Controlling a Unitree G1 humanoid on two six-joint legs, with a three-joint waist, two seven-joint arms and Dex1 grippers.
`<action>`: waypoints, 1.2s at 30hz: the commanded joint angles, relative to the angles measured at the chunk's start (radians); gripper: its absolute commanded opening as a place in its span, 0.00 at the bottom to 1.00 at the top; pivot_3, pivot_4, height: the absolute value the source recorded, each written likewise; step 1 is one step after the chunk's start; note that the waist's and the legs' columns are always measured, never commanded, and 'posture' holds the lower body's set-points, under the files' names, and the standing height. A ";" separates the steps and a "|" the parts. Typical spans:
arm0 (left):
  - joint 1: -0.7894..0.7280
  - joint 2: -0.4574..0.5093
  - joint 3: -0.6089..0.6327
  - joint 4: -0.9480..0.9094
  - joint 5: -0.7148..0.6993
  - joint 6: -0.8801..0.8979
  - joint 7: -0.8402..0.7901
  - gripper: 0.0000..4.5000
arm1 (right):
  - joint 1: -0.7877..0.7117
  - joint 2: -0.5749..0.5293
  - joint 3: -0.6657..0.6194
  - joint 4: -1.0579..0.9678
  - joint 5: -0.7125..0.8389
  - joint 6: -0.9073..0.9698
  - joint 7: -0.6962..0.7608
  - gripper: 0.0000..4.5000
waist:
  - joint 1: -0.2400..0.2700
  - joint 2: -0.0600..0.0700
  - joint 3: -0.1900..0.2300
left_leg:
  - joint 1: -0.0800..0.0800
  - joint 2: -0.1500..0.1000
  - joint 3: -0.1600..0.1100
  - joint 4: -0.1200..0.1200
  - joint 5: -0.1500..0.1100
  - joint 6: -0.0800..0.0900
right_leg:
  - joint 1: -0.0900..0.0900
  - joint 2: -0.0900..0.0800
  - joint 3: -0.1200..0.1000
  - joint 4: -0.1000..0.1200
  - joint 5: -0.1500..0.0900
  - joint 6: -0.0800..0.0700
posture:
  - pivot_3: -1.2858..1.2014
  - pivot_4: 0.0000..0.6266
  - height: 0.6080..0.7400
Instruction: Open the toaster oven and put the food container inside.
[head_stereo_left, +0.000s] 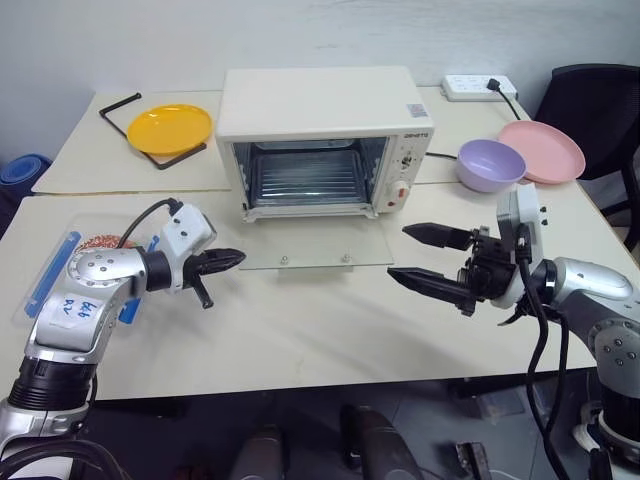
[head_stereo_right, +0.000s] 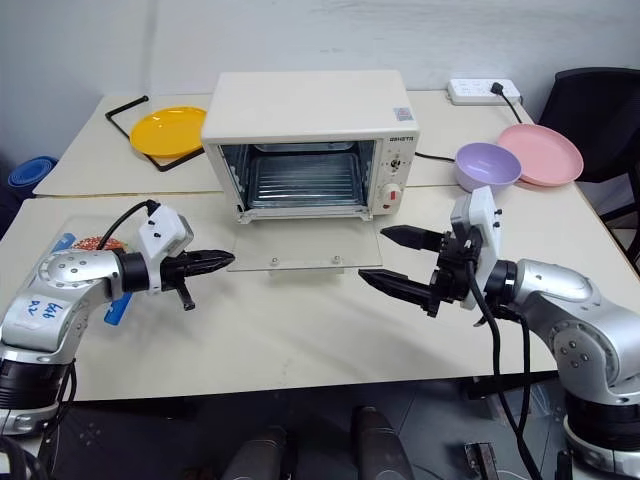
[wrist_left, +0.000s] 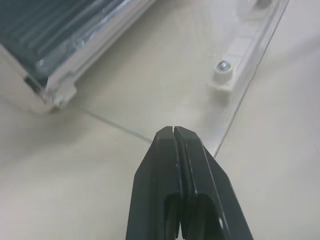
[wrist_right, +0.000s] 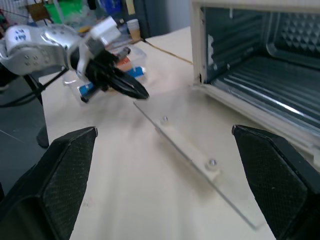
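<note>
Oven (head_stereo_left: 325, 135): ahead of both my grippers, mouth facing me, long axis running side to side; door (head_stereo_left: 318, 245) dropped flat on the table (head_stereo_left: 330, 330), glass pane reaching toward me, its handle on the near edge; knobs and red button on the side nearer my right gripper

Container (head_stereo_left: 60, 275): on the table under and behind my left forearm, well to the outer side of my left gripper; clear, with a blue clip along its outer side; long axis runs roughly front to back; largely hidden by the arm

Left gripper (head_stereo_left: 228, 260): jaws pressed together, holding nothing; pointing inward and slightly down at the door's near left corner, tips just short of the pane's edge; forearm low over the table, elbow out

Right gripper (head_stereo_left: 432, 258): jaws spread wide, empty; pointing inward and about level toward the door's right edge, a little apart from it; one finger sits higher than the other, wrist bent inward

Yellow plate (head_stereo_left: 170, 128): beyond my left gripper, beside the oven

Purple bowl (head_stereo_left: 490, 165) and pink plate (head_stereo_left: 542, 150): beyond my right gripper
</note>
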 joint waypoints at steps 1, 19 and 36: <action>0.015 -0.015 0.006 -0.049 0.018 0.013 0.040 0.01 | -0.043 -0.019 0.009 -0.013 0.025 -0.005 0.006 1.00 | 0.001 0.000 0.000 | 0.000 0.000 0.000 0.000 0.000 0.000 | 0.000 0.000 0.000 0.000 0.000 0.000 | 0.52 0.24 1.00; 0.278 -0.321 0.753 -0.687 -0.627 0.591 0.542 0.14 | -0.327 0.035 0.226 0.271 -0.058 -0.071 0.235 1.00 | -0.001 0.000 0.000 | -0.004 0.000 -0.006 0.002 -0.001 0.000 | 0.000 -0.005 -0.001 -0.002 0.000 0.001 | 0.52 0.24 1.00; 1.031 -0.360 1.085 -0.587 -1.390 0.133 1.202 1.00 | -0.412 0.097 0.288 0.392 -0.138 -0.083 0.363 1.00 | 0.001 0.000 0.000 | 0.003 0.001 -0.006 0.001 -0.002 -0.002 | 0.009 -0.003 -0.001 -0.009 -0.012 -0.021 | 0.52 0.24 1.00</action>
